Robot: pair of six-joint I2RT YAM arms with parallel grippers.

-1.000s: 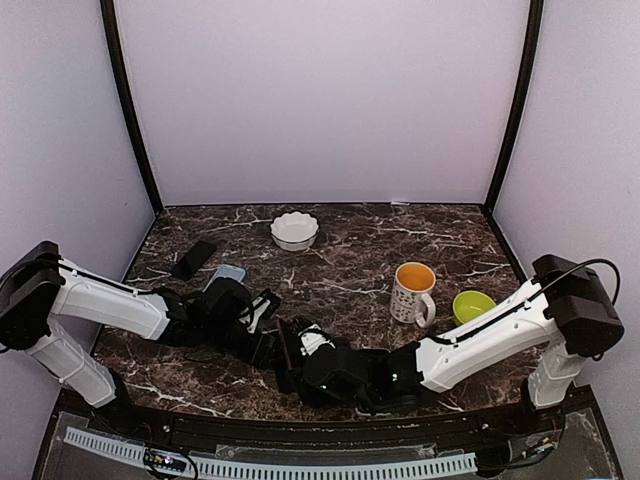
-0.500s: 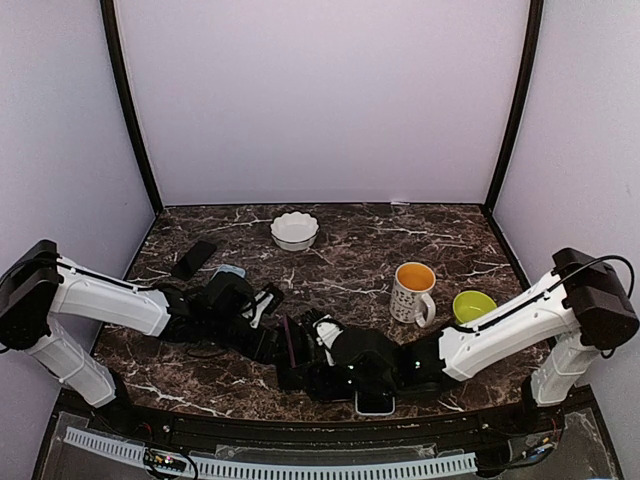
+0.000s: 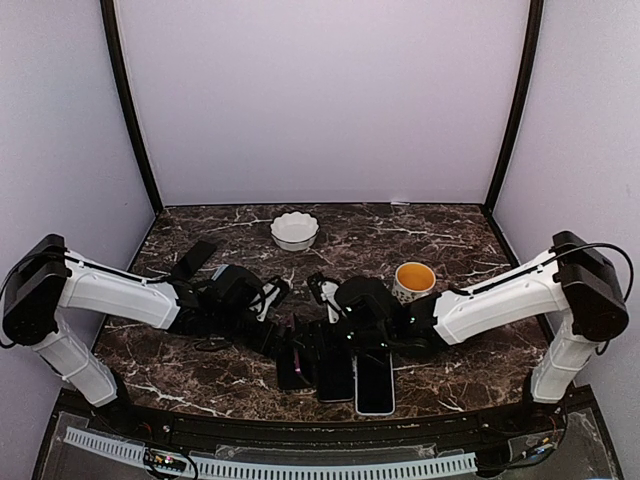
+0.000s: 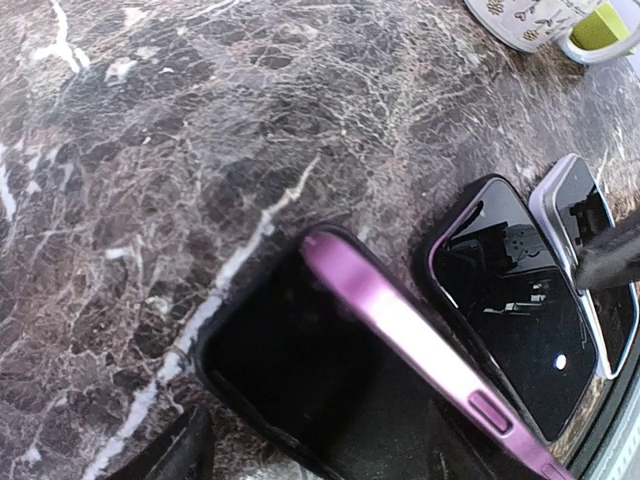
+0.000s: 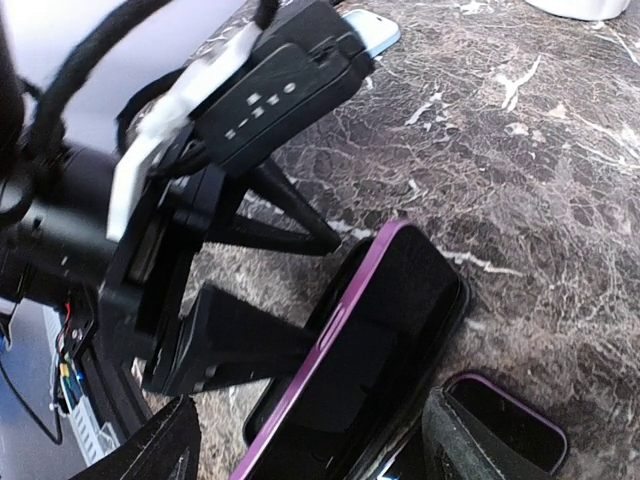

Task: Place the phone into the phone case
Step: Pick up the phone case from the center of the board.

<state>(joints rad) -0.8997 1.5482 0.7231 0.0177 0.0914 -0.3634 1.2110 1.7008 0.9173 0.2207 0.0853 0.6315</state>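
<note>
Crowded at the near bench (image 3: 470, 240) edge. The phone (image 4: 400, 330) sits tilted in the black case (image 4: 215, 345), purple edge up. A second phone (image 3: 337, 378) and a third phone (image 3: 375, 386) lie just beside it. Right hand (image 5: 320, 440): fingers apart astride the phone, not clamped. Left hand (image 5: 322, 290): fingers apart, one tip at the purple edge. Free marble behind. Mug (image 3: 414, 279) orange inside, white bowl (image 3: 295, 230) at the back. Lilac walls.

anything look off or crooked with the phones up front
Yes: the purple phone sits askew in the black case. One long side is raised above the case rim, so it is not fully seated.
</note>
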